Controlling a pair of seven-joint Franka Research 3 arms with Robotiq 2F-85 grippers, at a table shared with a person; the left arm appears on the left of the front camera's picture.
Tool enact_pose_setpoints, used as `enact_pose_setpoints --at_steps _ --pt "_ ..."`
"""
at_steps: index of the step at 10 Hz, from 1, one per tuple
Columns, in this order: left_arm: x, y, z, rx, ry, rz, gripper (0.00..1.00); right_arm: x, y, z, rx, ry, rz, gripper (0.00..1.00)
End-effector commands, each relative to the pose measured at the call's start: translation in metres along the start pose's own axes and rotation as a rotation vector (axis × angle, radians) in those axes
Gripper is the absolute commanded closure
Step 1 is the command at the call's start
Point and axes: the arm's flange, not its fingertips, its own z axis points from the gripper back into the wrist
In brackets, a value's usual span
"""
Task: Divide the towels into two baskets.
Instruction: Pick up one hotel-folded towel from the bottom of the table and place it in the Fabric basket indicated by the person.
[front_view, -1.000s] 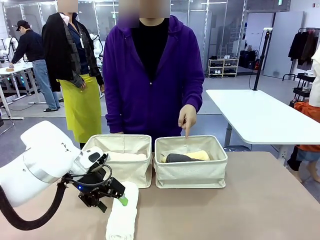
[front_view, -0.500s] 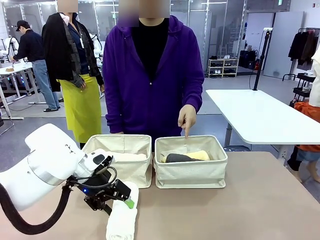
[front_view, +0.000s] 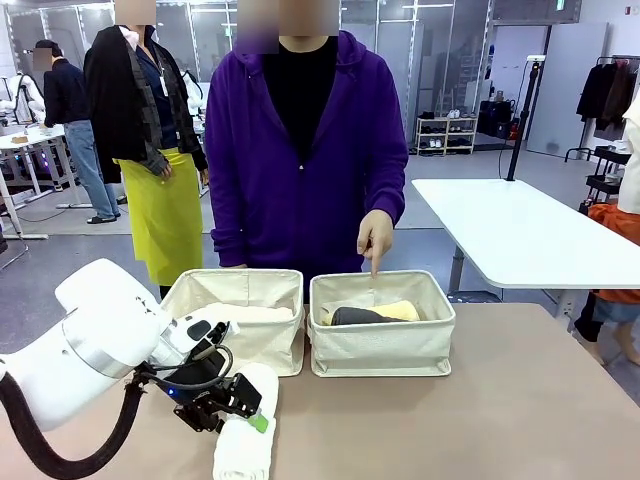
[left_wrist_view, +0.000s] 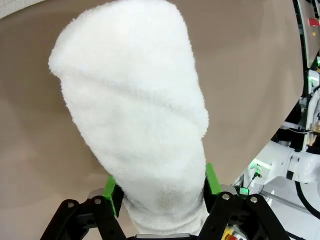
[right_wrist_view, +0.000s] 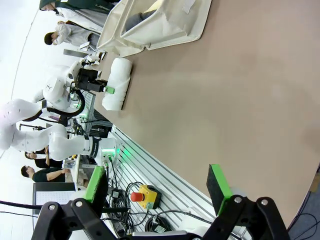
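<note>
A white rolled towel (front_view: 245, 440) lies on the table in front of the left basket (front_view: 270, 345). My left gripper (front_view: 250, 408) is closing and straddles its middle; in the left wrist view the towel (left_wrist_view: 135, 115) fills the gap of the gripper (left_wrist_view: 160, 182), and both green pads touch its sides. A peach-cream towel (front_view: 250, 313) lies in the left basket. The right basket (front_view: 380, 345) holds a dark grey towel (front_view: 355, 317) and a pale yellow one (front_view: 400, 310). My right gripper (right_wrist_view: 157, 185) hangs open and empty above bare table, far from the white towel (right_wrist_view: 116, 85).
A person in a purple hoodie stands behind the baskets, one hand (front_view: 375, 240) pointing a finger down at the right basket. Bare brown tabletop (front_view: 480, 410) stretches to the right of the baskets. Another white table (front_view: 520, 235) stands beyond at the right.
My left gripper has slid right and down from beside the white towel until its fingers straddle the roll. The person's hand and the baskets stay as they were.
</note>
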Motion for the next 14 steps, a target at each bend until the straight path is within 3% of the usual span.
enact_pose_setpoints --at_steps 1,4,6,7,10,12,14 --pt "-0.007 0.006 -0.007 -0.031 -0.007 0.0 0.37 0.0 0.004 0.001 0.011 -0.017 0.001 0.0" --pt "-0.008 0.005 -0.003 -0.026 -0.023 0.024 0.61 0.0 0.004 0.001 0.011 -0.017 0.001 0.0" --pt "-0.009 -0.002 0.01 -0.017 -0.046 0.039 0.6 0.0 0.004 0.001 0.011 -0.017 0.001 0.0" --pt "-0.014 -0.014 0.023 -0.016 -0.005 -0.048 0.6 0.0 0.004 0.001 0.011 -0.017 0.001 0.0" --pt "-0.018 -0.042 0.075 -0.032 -0.01 -0.292 0.6 0.0 0.004 0.001 0.011 -0.017 0.001 0.0" --pt "-0.021 -0.053 0.097 -0.075 0.058 -0.62 0.6 0.0 0.004 0.001 0.011 -0.017 0.001 0.0" --pt "-0.019 -0.058 0.104 0.001 0.058 -0.963 0.6 0.0 0.004 0.001 0.011 -0.017 0.001 0.0"
